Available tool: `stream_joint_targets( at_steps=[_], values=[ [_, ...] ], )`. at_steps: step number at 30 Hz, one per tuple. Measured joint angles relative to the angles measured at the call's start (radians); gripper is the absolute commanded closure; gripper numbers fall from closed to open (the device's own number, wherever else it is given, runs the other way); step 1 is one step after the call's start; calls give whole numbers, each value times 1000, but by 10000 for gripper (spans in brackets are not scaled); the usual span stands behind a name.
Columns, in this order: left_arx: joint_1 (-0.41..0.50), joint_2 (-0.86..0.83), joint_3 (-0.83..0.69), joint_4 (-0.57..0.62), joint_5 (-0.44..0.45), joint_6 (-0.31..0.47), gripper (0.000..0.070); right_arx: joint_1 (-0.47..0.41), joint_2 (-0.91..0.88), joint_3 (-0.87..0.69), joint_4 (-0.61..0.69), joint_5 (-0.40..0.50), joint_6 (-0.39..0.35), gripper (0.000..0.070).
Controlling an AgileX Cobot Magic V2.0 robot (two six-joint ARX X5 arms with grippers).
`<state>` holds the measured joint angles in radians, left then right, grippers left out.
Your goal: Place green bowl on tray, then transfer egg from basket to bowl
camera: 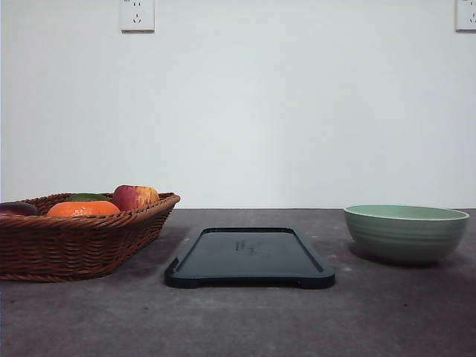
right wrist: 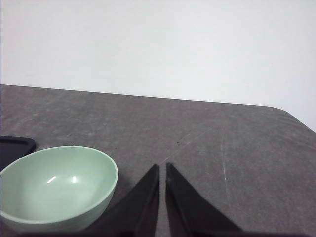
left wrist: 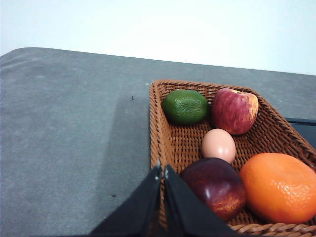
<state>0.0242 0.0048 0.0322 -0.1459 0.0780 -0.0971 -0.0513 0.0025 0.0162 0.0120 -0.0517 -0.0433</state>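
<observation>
Here the green bowl (right wrist: 57, 187) sits beside the closed right pincer (right wrist: 162, 170).

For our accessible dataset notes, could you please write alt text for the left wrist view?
A brown woven wicker basket on a grey table holds a pale egg among a green avocado-like fruit, a red apple, a dark red fruit and an orange. The left gripper, its dark fingers nearly together, sits over the basket's near rim.

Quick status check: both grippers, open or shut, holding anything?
Left gripper: shut, empty, above the basket rim.
Right gripper: shut, empty, beside the green bowl.
</observation>
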Motion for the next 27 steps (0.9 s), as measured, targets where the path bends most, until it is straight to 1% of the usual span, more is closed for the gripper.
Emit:
stream_joint_targets(
  at_steps=[3,5,7,9,11,13,18,21,24,27],
  values=[
    [0,0,0,0,0,-1,700,0,0,0,0,0,0,684],
    [0,0,0,0,0,-21,700,0,0,0,0,0,0,685],
    [0,0,0,0,0,-67,700,0,0,0,0,0,0,685],
    [0,0,0,0,0,-139,700,0,0,0,0,0,3,685],
    [0,0,0,0,0,-221,700,1,0,0,0,0,26,685],
    [0,0,0,0,0,-302,700,1,0,0,6,0,68,685],
    [0,0,0,1,0,-487,700,1,0,0,51,0,260,686],
    [0,0,0,27,0,-585,700,1,0,0,111,-2,364,691],
    [0,0,0,110,0,-623,700,1,0,0,183,-16,423,691],
    [0,0,0,239,0,-605,700,1,0,0,242,-35,440,692]
  ],
)
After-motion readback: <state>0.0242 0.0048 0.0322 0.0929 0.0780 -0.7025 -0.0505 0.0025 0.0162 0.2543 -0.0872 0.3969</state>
